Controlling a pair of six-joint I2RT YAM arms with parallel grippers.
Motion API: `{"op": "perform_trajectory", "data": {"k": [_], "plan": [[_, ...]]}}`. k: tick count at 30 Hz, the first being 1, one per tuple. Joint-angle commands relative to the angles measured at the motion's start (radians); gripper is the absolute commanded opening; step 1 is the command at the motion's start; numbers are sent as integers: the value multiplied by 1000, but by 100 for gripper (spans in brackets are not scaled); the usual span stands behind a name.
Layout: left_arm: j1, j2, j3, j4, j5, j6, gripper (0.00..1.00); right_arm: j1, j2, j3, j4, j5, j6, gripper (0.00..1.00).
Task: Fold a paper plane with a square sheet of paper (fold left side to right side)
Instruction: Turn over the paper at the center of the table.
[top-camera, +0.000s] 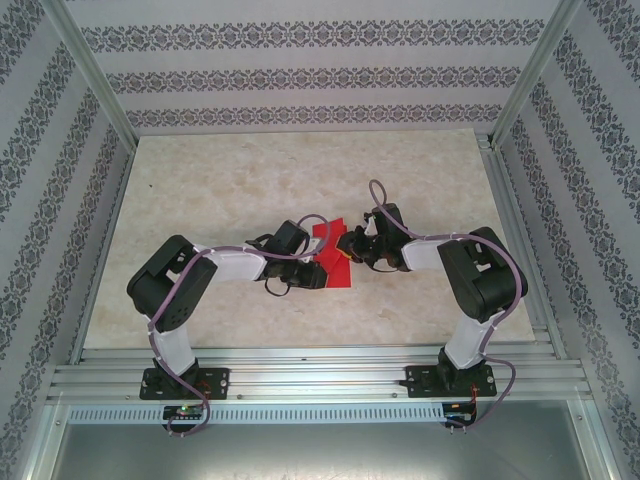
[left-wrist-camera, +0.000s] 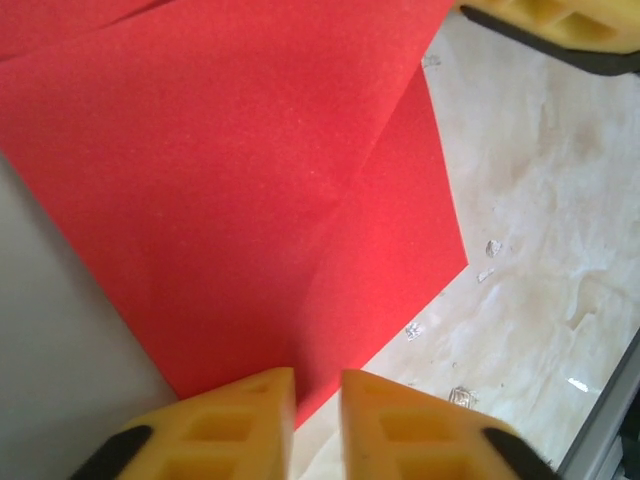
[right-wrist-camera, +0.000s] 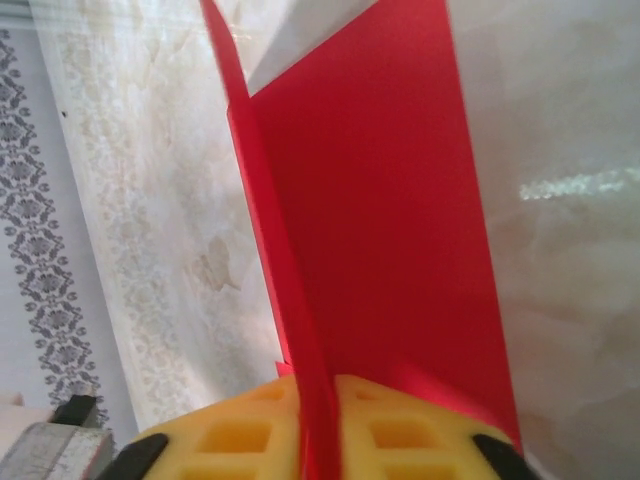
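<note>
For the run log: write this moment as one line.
stage: folding | red paper sheet: partly folded | right gripper: shut on sheet's raised fold | left gripper: at sheet edge, grip unclear

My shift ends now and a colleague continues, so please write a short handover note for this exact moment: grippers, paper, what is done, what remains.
Right gripper: shut on a raised fold of the sheet of paper.
Left gripper: fingers nearly together at a corner of the sheet; grip unclear.
Paper: in the middle of the table, between both arms, partly lifted.
Done: at least one crease is in.
Left: the remaining folds; no finished plane yet.
</note>
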Motion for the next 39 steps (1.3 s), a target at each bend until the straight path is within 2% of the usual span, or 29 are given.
{"op": "perform_trajectory", "data": {"k": [1,4,8,11,16,21,26,31,35,37,39], "plan": [[39,-85,-26,15,25,0,34,13,-49,-13,31,5,-43,0],[106,-207,-56,59,77,-13,48,0,-105,-13,31,10,-95,0],[225,-410,-107,131,121,-55,77,-47,-220,-32,106,-40,-160,0],[281,-539,-126,173,134,-84,100,-93,-311,-44,204,-118,-174,0],[319,-619,-125,338,258,-189,100,-137,-423,-15,363,-270,-155,0],[310,-597,-134,604,387,-327,100,-136,-459,62,504,-383,-71,0],[258,-578,-112,644,431,-319,100,-112,-445,112,706,-437,84,0],[213,-569,-91,664,445,-303,97,-72,-418,141,745,-460,134,0],[202,-573,-81,665,450,-297,80,-61,-404,143,728,-455,131,0],[202,-579,-79,646,444,-288,65,-61,-403,142,720,-454,126,0],[203,-589,-77,605,430,-269,45,-65,-412,139,680,-443,101,0]]}}
